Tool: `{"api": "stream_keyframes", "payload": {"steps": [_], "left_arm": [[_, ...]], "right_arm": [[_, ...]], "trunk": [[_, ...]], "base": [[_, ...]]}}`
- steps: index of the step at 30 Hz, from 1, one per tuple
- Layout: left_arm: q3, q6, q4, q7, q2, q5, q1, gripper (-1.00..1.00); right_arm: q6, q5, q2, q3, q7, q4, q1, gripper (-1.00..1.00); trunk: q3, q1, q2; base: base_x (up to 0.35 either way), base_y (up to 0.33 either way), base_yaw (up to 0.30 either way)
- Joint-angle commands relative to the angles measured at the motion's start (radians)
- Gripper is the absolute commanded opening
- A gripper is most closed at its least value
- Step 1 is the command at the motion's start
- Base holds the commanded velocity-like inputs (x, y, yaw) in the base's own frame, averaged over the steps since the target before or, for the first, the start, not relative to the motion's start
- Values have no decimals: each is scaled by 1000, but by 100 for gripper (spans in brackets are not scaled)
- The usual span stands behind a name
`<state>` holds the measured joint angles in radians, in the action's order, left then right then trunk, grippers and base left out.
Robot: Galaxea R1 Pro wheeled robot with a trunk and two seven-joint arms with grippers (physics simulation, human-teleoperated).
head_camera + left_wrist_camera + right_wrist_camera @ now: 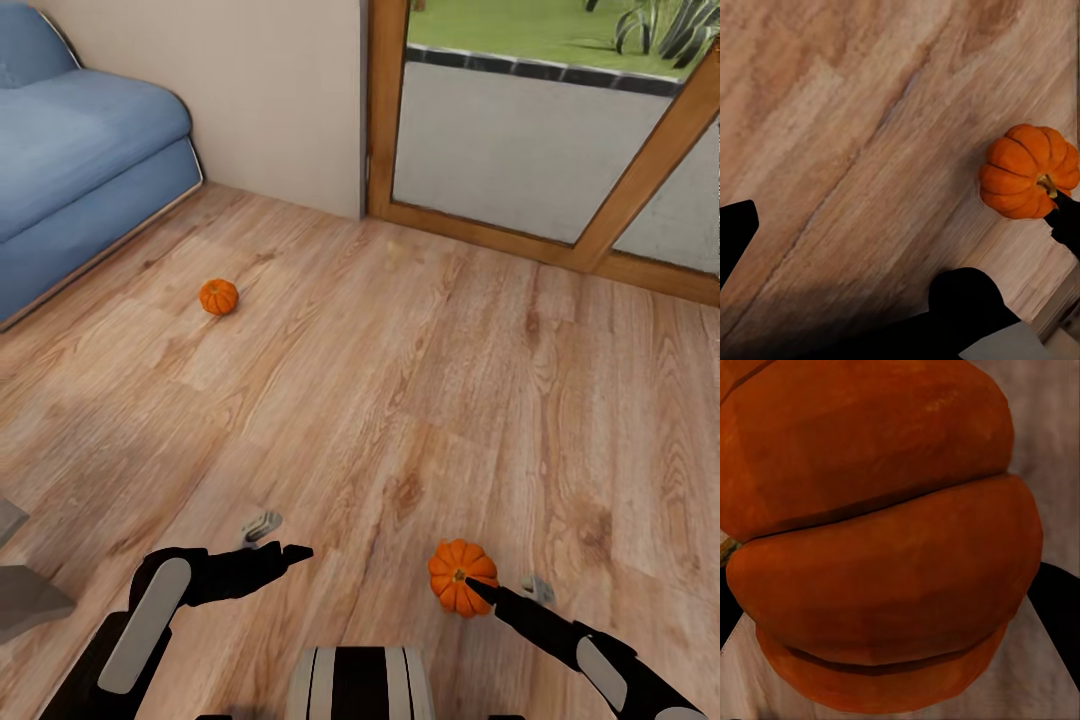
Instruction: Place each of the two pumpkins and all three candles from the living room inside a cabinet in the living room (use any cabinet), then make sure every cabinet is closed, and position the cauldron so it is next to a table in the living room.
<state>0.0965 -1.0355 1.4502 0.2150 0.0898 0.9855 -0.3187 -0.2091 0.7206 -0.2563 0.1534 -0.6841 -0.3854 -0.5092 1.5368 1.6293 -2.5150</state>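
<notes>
Two orange ribbed pumpkins are in sight. In the head view, one pumpkin (218, 296) lies on the wood floor near the blue sofa, well ahead of both arms. The other pumpkin (461, 575) sits between the fingers of my right gripper (490, 592), which is shut on it. Up close, this pumpkin (885, 540) has dark fingers (1061, 615) at its sides. It also appears in the left wrist view as a pumpkin (1027, 171) with a dark fingertip at its stem. My left gripper (278, 538) hovers low over the bare floor, open and holding nothing.
A blue sofa (80, 170) stands at the far left. A wood-framed glass door (540, 150) runs along the back right, beside a beige wall (250, 90). A grey object's corner (25, 590) juts in at the lower left. Wood floor (380, 380) lies between the two pumpkins.
</notes>
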Motion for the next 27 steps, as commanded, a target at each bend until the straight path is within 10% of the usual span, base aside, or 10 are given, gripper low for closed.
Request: {"api": "stream_keyframes", "payload": {"steps": [1, 8, 17, 27], "left_arm": [[1, -1, 1, 11, 1, 10, 0, 100], [1, -1, 1, 12, 2, 9, 0, 100], [-12, -2, 1, 12, 8, 3, 0, 100], [-13, 1, 0, 15, 10, -5, 0, 100]], "right_arm": [[-1, 9, -1, 5, -3, -1, 0, -100], [-16, 15, -15, 0, -26, -70, 1, -100], [-304, 16, -5, -104, -21, -520, -1, -100], [-390, 7, 51, -109, 19, -605, -3, -100]], "trunk": [[-3, -1, 0], [-30, -4, 2], [-65, -8, 4], [-104, -12, 6]], "base": [[0, 0, 0], [0, 0, 0], [0, 0, 0], [0, 0, 0]]}}
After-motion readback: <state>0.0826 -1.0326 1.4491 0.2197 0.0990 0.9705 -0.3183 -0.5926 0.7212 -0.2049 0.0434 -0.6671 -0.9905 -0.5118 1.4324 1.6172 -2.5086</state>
